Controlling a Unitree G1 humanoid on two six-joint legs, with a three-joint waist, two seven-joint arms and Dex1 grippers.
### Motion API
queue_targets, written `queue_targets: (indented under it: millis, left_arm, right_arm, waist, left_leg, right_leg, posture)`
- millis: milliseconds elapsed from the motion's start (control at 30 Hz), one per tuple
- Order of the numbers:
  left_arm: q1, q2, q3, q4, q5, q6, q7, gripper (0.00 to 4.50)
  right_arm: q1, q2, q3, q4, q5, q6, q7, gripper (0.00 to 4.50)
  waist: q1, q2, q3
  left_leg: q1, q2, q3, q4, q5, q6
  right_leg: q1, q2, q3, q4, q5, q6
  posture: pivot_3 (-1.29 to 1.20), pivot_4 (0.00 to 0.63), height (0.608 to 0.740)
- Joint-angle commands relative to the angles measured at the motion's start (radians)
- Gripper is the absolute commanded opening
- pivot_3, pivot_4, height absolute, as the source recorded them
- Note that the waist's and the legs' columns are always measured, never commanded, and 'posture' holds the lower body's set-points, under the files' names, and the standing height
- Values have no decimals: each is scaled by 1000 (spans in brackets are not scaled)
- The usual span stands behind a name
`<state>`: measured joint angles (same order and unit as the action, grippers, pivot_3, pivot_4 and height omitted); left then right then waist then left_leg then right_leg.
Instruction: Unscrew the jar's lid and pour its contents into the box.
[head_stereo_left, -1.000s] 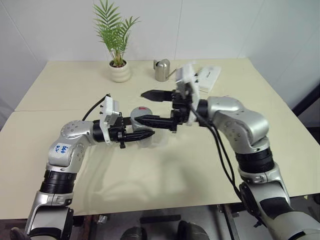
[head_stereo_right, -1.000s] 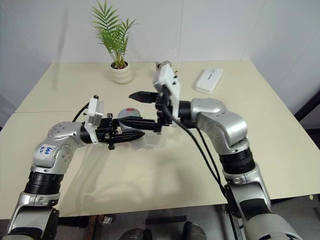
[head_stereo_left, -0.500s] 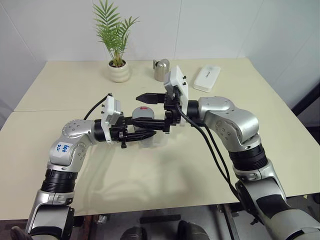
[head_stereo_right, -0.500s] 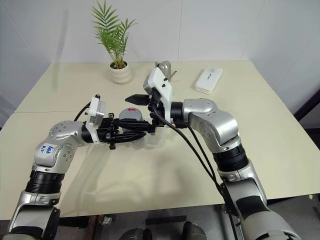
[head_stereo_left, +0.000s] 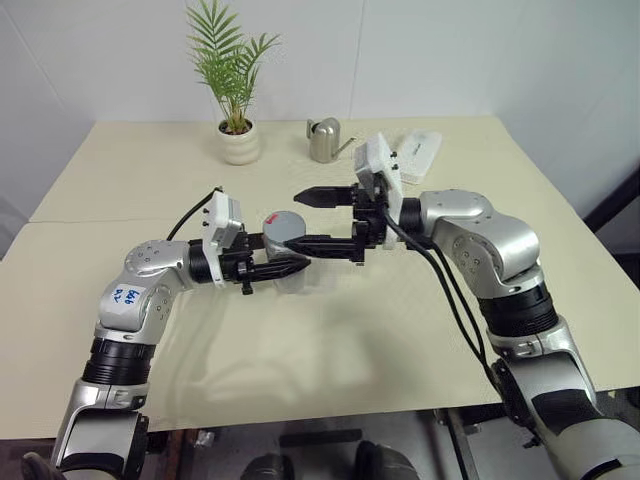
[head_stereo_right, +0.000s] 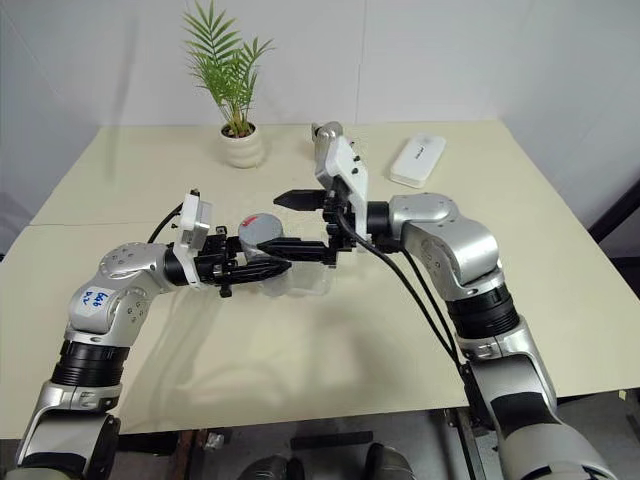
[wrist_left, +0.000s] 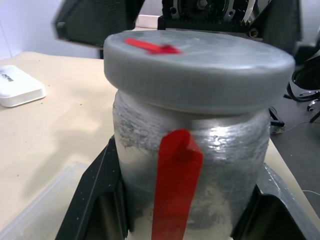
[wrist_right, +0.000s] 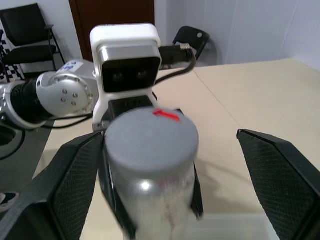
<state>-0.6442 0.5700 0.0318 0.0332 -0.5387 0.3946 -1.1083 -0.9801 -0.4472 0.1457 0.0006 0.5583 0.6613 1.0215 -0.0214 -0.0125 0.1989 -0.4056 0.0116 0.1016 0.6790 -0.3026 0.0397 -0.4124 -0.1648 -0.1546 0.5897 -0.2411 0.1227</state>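
A: From the head camera, what sits around the work?

B: A cream table (head_stereo_left: 420, 330). At its far edge a potted palm (head_stereo_left: 237, 95), a metal watering can (head_stereo_left: 323, 140) and a white oblong case (head_stereo_left: 418, 152), all well apart from the arms. A clear box on the table stands between the two arms.

A: And the pincers?

B: The left gripper (head_stereo_left: 283, 266) points toward the robot's right, its fingers closed on the jar (head_stereo_left: 287, 255), which it holds above the clear box (head_stereo_right: 310, 285). The grey lid (head_stereo_left: 285, 225) is on the jar. The right gripper (head_stereo_left: 310, 218) points back at it, its fingers spread wide, one beyond the lid and one in front of it; it grips nothing.

A: Left wrist camera?

B: The jar (wrist_left: 195, 170) stands upright between the two black fingers (wrist_left: 95, 200), which press its sides. A red strip runs down its wall, and the lid (wrist_left: 197, 67) carries a red mark. The box's edge (wrist_left: 45, 210) lies below, the white case (wrist_left: 17, 85) far off. I cannot make out the contents.

A: Right wrist camera?

B: The lid (wrist_right: 150, 137) faces it, between the wide-apart fingers (wrist_right: 280, 165). Whether a finger touches the jar, I cannot tell.
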Motion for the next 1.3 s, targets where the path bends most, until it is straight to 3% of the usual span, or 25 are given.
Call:
queue_targets:
  millis: [33, 367, 733, 1033, 1133, 1267, 1300]
  left_arm:
    - [-1, 10, 15, -37, -13, -19, -26, 1931]
    - [6, 15, 24, -41, -11, -17, -33, 1931]
    - [2, 4, 12, -42, -10, -13, -30, 1931]
    - [1, 1, 10, -41, -11, -11, -31, 1931]
    - [0, 2, 10, -41, -11, -11, -32, 1931]
    - [-4, 5, 12, -39, -13, -10, -33, 1931]
    - [-3, 7, 13, -40, -13, -10, -33, 1931]
  right_arm:
    - [11, -36, -66, -23, 39, 7, 36, 4456]
    - [-12, -4, -116, -39, 127, 30, 73, 4456]
    - [-56, 87, 13, -60, 42, 78, -19, 4456]
    - [-51, 109, 13, -30, 6, 62, -44, 4456]
    - [-50, 114, 8, -27, 5, 59, -44, 3874]
    - [-47, 119, 6, -23, 4, 50, -38, 2600]
    - [-47, 125, -1, -24, 10, 51, -41, 2551]
  waist:
    - [2, 0, 0]
    - [-6, 0, 0]
    - [-4, 0, 0]
    - [-5, 0, 0]
    - [-5, 0, 0]
    - [-5, 0, 0]
    - [-5, 0, 0]
  left_leg:
    - [0, 0, 0, 0, 0, 0]
    - [0, 0, 0, 0, 0, 0]
    - [0, 0, 0, 0, 0, 0]
    - [0, 0, 0, 0, 0, 0]
    - [0, 0, 0, 0, 0, 0]
    - [0, 0, 0, 0, 0, 0]
    - [0, 0, 0, 0, 0, 0]
  right_leg:
    - [0, 0, 0, 0, 0, 0]
    - [0, 0, 0, 0, 0, 0]
    - [0, 0, 0, 1, 0, 0]
    - [0, 0, 0, 1, 0, 0]
    - [0, 0, 0, 1, 0, 0]
    - [0, 0, 0, 1, 0, 0]
    - [0, 0, 0, 1, 0, 0]
  posture:
    - [0, 150, 740]
    - [0, 150, 740]
    - [0, 150, 740]
    - [0, 150, 740]
    - [0, 150, 740]
    - [0, 150, 740]
    - [0, 150, 740]
